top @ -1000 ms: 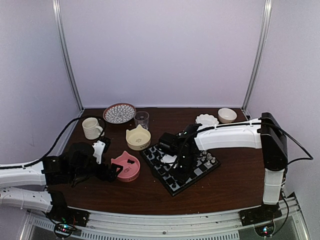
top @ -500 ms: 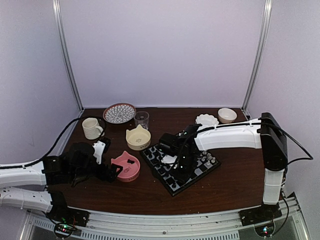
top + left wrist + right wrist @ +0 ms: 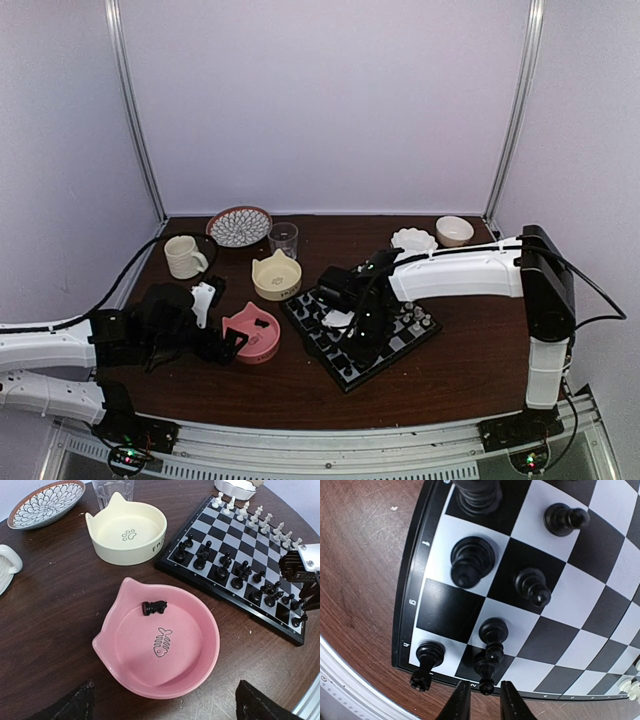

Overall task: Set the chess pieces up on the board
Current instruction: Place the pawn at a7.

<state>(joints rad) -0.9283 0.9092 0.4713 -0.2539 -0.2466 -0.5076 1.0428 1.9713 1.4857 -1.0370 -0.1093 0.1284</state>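
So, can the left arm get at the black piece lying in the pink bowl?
Probably yes: the left gripper stands open right at the pink bowl, and the black piece lies uncovered inside.

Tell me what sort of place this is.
Probably a robot lab test booth: plain walls and metal posts around a table, a left arm and right arm bolted at its edge, a chessboard and pink bowl as props.

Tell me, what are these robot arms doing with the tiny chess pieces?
They are setting up black chess pieces on the board. The right gripper is down at the board's corner, fingers slightly apart, with a standing black pawn right at its fingertips. Most black pieces already stand in two rows. The left gripper hovers wide open over the pink bowl, where one black piece lies on its side.
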